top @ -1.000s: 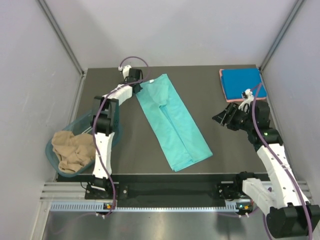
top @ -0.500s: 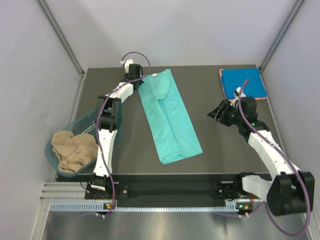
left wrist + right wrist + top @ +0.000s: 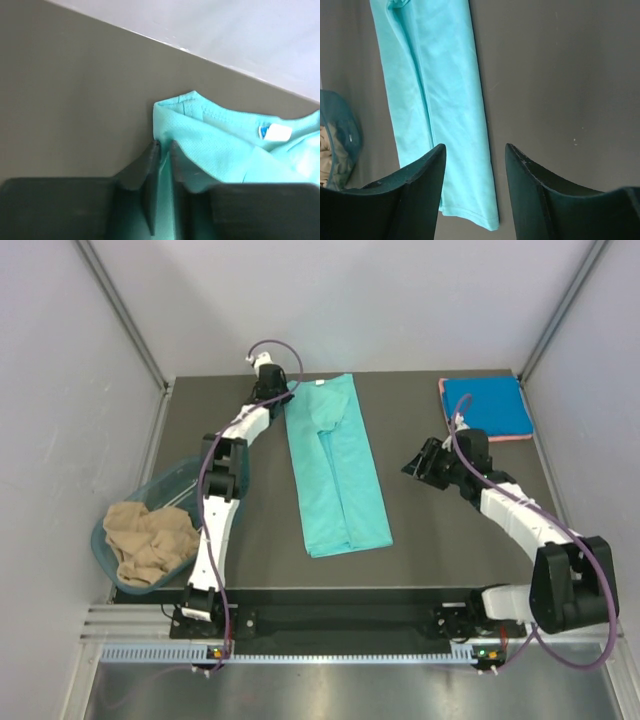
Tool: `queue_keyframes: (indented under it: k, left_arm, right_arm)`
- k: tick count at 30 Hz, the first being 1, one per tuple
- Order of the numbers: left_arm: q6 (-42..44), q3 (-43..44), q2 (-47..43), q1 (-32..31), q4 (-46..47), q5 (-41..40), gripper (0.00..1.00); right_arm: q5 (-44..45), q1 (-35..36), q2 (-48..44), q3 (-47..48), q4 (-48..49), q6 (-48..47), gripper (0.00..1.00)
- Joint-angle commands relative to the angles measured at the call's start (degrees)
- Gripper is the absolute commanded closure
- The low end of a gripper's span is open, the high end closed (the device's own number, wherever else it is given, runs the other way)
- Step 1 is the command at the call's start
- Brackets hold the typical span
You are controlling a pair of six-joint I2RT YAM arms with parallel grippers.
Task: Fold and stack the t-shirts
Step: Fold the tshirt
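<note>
Barely, pink t-shirt (image 3: 495, 439) peeks beneath blue t-shirt (image 3: 487, 407).

Open table (image 3: 430, 540) right of teal t-shirt (image 3: 335, 470), tub (image 3: 150, 485) seemingly crowding left edge

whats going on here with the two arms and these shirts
The left hand pinches the collar end of a teal-green t-shirt, folded into a long strip on the dark table. The right hand hovers open and empty to the strip's right. A folded bright blue t-shirt sits at the far right corner, and a crumpled tan t-shirt lies in the translucent teal plastic tub.
</note>
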Motion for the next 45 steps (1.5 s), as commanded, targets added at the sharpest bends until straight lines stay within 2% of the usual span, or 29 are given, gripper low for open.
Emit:
queue_keyframes:
  k: [1,3,4,7,13,14,19,22,26,31,34,39,45]
  left_arm:
    - [2.3,-1.9,-5.1,0.3,-0.8,2.6,0.74]
    - [2.6,-8.3,-9.0,0.3,-0.2,1.8,0.61]
    - [3.0,-10.2,-13.0,0.3,-0.5,1.5,0.57]
    - [4.9,-15.5,-18.0,0.3,-3.5,2.6,0.52]
    - [4.6,-26.6,-32.8,-0.4,-11.1,4.4,0.46]
    - [4.5,-31.8,-35.1,-0.7,-10.7,7.2,0.45]
    - [3.6,-45.7,-49.5,-4.6,-15.1,12.1,0.45]
    - [2.7,-54.8,-57.3,-10.2,-18.9,12.8,0.45]
    - [0.0,-66.7,-64.7,-20.1,-23.1,13.6,0.45]
    - [-6.8,-75.9,-72.7,-26.9,-23.0,11.6,0.45]
    - [-9.9,-80.7,-74.9,-28.8,-20.8,13.8,0.45]
    - [-14.3,-86.2,-76.7,-31.5,-20.0,12.2,0.46]
    - [-17.0,-90.2,-78.6,-32.2,-19.4,10.8,0.46]
  right_arm:
    - [1.6,1.1,1.9,3.7,0.6,-1.5,0.48]
    - [2.0,1.3,1.8,3.8,-2.1,-2.5,0.49]
    - [2.3,1.4,1.4,4.0,-3.6,-3.6,0.48]
    - [1.9,1.8,1.0,4.4,-8.9,-6.2,0.48]
    - [-3.6,2.7,1.8,0.3,-8.1,-5.1,0.47]
    - [-3.7,3.1,1.9,-0.2,-8.1,-5.2,0.48]
    - [-6.2,4.3,3.8,-3.3,-8.0,-6.7,0.51]
    - [-8.2,5.1,3.6,-5.8,-7.0,-7.0,0.56]
    - [-8.7,6.7,3.4,-7.3,-6.8,-7.4,0.56]
    - [-8.9,9.0,5.8,-8.7,-6.4,-7.8,0.54]
    - [-8.8,10.0,5.8,-10.3,-4.8,-7.0,0.54]
    - [-7.7,11.4,6.0,-11.6,-2.8,-6.1,0.55]
    - [-6.9,12.6,8.4,-11.3,-3.1,-6.5,0.62]
